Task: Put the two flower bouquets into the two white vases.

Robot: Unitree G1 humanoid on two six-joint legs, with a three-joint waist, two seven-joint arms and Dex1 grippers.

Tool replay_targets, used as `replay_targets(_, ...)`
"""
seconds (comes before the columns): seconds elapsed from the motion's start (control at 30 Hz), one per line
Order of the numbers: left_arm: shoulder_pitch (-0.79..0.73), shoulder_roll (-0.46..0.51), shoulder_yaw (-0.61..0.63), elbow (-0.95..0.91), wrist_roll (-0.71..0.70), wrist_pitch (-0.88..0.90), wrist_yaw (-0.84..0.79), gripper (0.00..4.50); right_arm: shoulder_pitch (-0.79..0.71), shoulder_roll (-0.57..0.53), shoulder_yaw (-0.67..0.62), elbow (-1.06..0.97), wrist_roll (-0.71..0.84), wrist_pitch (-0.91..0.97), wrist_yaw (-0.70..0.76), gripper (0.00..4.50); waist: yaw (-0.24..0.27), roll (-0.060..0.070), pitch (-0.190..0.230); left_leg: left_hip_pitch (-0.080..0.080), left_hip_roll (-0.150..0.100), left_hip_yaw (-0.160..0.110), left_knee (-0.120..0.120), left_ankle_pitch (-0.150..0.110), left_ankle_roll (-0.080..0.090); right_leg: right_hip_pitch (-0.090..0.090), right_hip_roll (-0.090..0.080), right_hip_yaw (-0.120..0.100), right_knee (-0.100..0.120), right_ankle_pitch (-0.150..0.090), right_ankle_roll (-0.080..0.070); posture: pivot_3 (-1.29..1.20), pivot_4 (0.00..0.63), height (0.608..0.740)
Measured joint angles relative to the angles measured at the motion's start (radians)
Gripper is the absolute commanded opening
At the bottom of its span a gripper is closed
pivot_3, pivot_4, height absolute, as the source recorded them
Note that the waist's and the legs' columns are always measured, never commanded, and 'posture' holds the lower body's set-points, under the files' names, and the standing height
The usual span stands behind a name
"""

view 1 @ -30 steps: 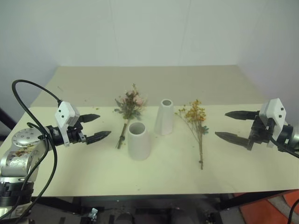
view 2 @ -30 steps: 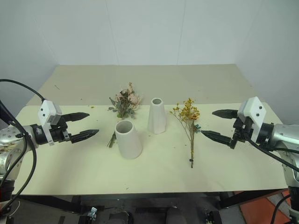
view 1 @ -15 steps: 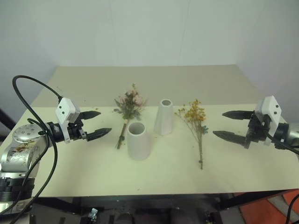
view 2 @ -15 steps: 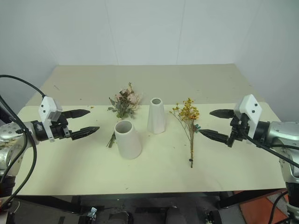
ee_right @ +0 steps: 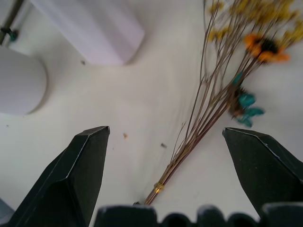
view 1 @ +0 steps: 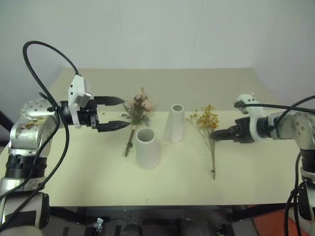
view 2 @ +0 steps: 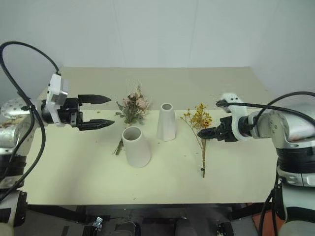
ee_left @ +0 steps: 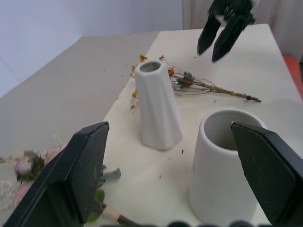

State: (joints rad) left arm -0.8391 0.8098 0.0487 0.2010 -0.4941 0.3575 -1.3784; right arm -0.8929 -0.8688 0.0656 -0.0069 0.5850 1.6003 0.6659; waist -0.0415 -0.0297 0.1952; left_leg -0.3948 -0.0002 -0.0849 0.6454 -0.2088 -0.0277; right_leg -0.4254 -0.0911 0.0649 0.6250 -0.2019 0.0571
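Presently both bouquets lie mid-table beside the two matte white vases (view 2: pixel 166 122). Right gripper (view 2: pixel 205 132), jaws apart, should straddle the yellow-orange sprig bunch (view 2: pixel 201 129) at its bound thin stems; left gripper (view 2: pixel 101 111) likewise gapes near the pink rose bouquet (view 2: pixel 130 110).

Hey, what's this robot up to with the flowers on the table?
Nothing is picked up yet. The right gripper is open over the stems of the yellow bouquet, and the left gripper is open beside the rose bouquet. Both lie flat on the table, and the tall vase and short vase stand empty.
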Motion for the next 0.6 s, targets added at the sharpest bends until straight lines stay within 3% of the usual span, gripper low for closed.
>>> replay_targets(0.4, -0.066, -0.076, -0.018, 0.080, 0.008, -0.025, -0.044, 4.47, 0.001, 0.119, 0.102, 0.138, -0.061, 0.005, -0.111, 4.50, -0.024, 0.000, 0.000, 0.000, 0.000, 0.000, 0.000, 0.000, 0.000, -0.001, 0.000, 0.000, 0.002, 0.000, 0.000, 0.00, 0.150, 0.740)
replay_targets(0.5, -0.066, -0.077, -0.018, 0.084, 0.010, -0.027, -0.043, 4.50, 0.006, 0.147, 0.112, 0.135, -0.074, 0.004, -0.120, 3.89, -0.028, 0.000, 0.000, 0.000, 0.000, 0.000, 0.000, 0.000, 0.000, -0.001, 0.001, 0.000, 0.003, 0.000, 0.000, 0.00, 0.150, 0.740)
replay_targets(0.6, -0.066, -0.080, -0.018, 0.084, 0.017, -0.028, -0.042, 4.50, 0.010, 0.177, 0.118, 0.137, -0.098, -0.010, -0.138, 2.90, -0.029, 0.000, 0.000, 0.001, 0.000, 0.000, 0.000, 0.000, 0.000, -0.001, 0.001, 0.001, 0.003, 0.000, 0.000, 0.00, 0.150, 0.740)
